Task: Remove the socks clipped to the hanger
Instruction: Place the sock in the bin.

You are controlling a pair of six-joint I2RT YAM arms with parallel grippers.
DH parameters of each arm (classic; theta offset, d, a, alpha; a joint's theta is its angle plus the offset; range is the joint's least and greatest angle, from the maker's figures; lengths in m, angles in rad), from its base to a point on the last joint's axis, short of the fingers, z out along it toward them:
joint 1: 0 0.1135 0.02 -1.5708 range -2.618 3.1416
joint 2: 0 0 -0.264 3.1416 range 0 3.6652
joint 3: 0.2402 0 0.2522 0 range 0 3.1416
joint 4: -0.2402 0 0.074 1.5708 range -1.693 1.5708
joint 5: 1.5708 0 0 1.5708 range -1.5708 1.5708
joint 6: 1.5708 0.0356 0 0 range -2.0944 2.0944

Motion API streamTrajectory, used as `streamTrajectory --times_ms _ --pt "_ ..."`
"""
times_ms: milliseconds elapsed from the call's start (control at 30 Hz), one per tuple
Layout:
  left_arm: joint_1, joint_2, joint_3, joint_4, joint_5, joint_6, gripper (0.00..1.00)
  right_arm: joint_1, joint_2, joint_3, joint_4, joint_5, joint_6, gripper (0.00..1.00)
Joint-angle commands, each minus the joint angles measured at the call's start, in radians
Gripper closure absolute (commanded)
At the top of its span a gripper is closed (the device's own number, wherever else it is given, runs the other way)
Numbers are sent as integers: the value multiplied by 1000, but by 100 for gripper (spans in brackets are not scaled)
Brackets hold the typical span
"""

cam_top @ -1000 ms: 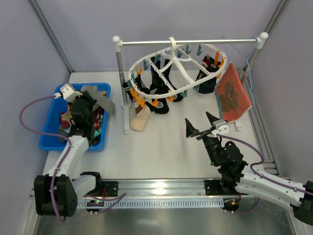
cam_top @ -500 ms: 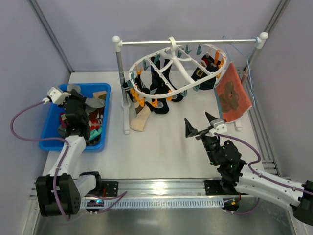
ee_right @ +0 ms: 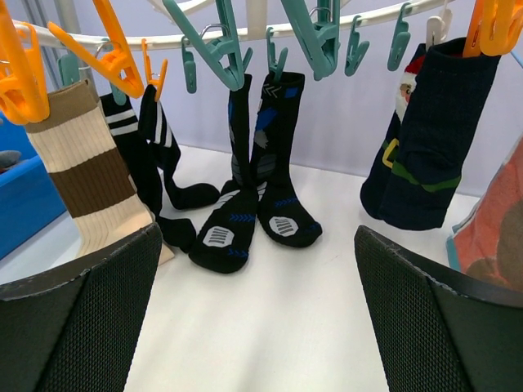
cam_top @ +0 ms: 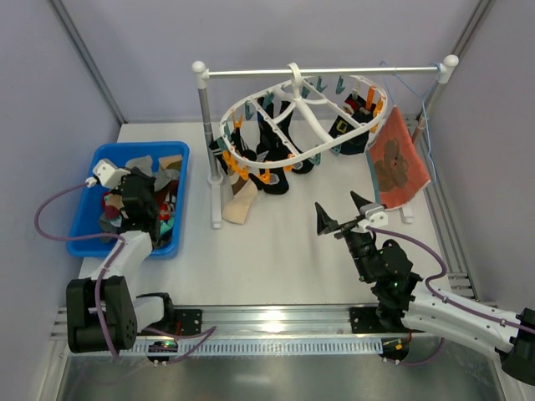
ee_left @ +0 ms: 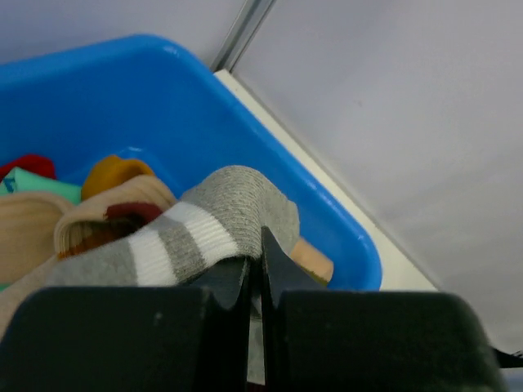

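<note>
The white oval hanger [cam_top: 311, 155] hangs by its hook from the rail, with orange and teal clips [ee_right: 214, 51] around it. Several socks stay clipped: a beige and brown one [ee_right: 88, 167], black ones with blue marks [ee_right: 255, 196] and a navy one [ee_right: 429, 139]; from above they hang below the frame [cam_top: 272, 163]. My left gripper [cam_top: 142, 188] is over the blue bin [cam_top: 82, 227], shut [ee_left: 255, 245] on a grey and white striped sock [ee_left: 196, 233] folded over its tips. My right gripper [cam_top: 341, 210] stands open [ee_right: 257, 233] above the table, short of the hanging socks.
The bin [ee_left: 245, 106] holds several loose socks in beige, red, mustard and teal. The white and grey rail stand [cam_top: 205, 125] carries the hanger. An orange-red flowered cloth [cam_top: 397, 163] hangs at the right on a blue wire hanger [cam_top: 418, 109]. Walls close in on both sides.
My left gripper has swung left and then down a little over the bin, drawing the grey sock off the bin's right edge and inward. The right arm has not moved.
</note>
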Motion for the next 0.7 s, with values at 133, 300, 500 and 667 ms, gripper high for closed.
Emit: streamTrajectory --times_ms 133,300,500,667 --pt "6 -19 -40 14 -9 -43 97 -3 -21 4 17 -6 25 0" --pt "-13 -73 -53 -7 -16 -26 40 -3 -22 5 14 -4 25 0" --pt "-131 -148 -31 -80 -120 43 14 -5 -21 5 12 -4 27 1" --pt "-156 -177 16 -216 -52 28 0 -3 -22 7 12 -3 25 0"
